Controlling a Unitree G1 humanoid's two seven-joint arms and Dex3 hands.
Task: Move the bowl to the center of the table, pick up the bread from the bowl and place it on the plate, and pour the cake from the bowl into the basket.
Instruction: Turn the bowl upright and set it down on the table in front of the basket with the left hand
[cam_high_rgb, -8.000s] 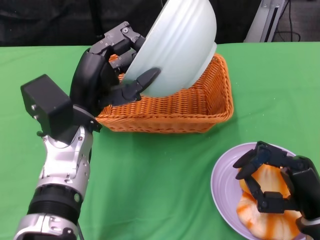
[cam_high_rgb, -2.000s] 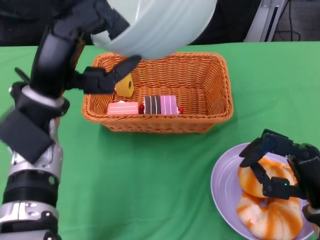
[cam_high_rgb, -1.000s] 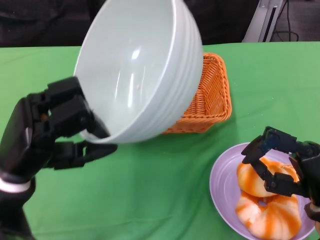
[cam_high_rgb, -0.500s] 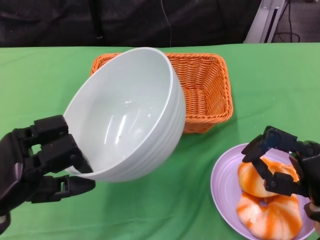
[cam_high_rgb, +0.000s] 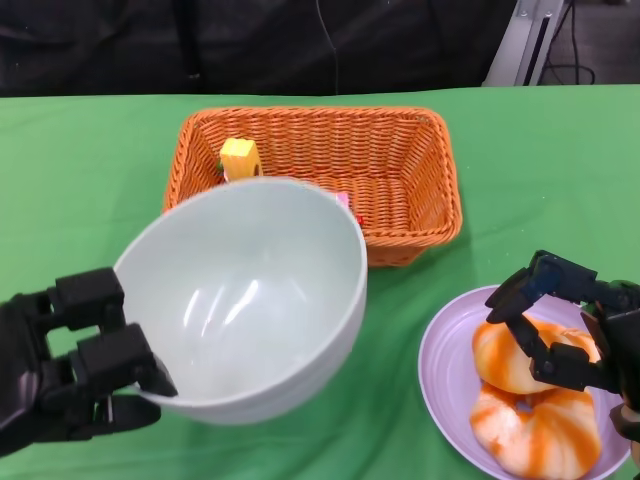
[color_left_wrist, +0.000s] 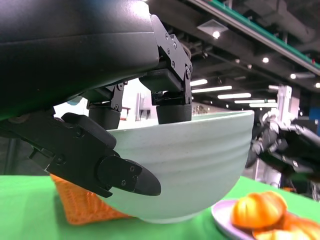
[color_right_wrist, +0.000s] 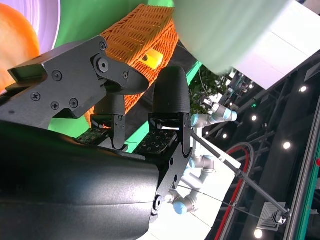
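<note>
The left hand (cam_high_rgb: 70, 375) grips the empty bowl (cam_high_rgb: 245, 295) by its rim and holds it up over the table (cam_high_rgb: 520, 170), in front of the basket (cam_high_rgb: 410, 150). The cake (cam_high_rgb: 238, 158) lies in the basket. The right hand (cam_high_rgb: 570, 325) hovers with its fingers nearly closed and curled over the bread (cam_high_rgb: 520, 385) on the plate (cam_high_rgb: 445, 365), holding nothing. The bowl should go down slowly and flat, with a firm grip until it sits.

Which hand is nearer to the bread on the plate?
Right. The right hand hangs directly over the bread on the plate, fingers nearly closed above it. The left hand is across the table, gripping the bowl.
</note>
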